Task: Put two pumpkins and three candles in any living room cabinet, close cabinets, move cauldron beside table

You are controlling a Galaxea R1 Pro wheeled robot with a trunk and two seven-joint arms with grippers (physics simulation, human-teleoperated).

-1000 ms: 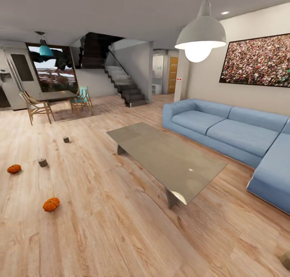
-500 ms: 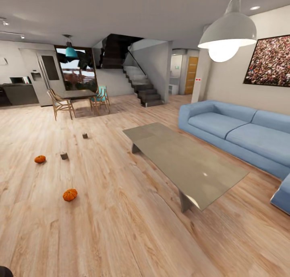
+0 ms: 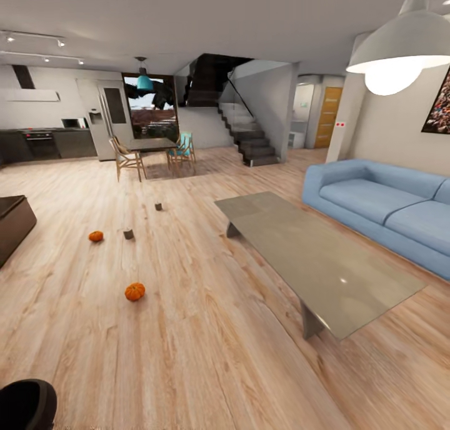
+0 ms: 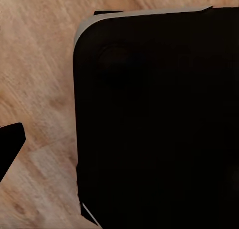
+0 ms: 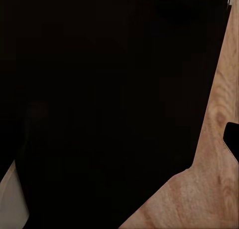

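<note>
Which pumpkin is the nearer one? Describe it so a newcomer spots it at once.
Start at the long grey coffee table in front of the blue sofa. On the wood floor to that table's left lie two orange pumpkins; the nearer pumpkin lies alone, while the farther pumpkin has a small stubby candle beside it.

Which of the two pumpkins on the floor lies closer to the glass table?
The nearer pumpkin; the other pumpkin sits farther left and back, beside a candle.
</note>
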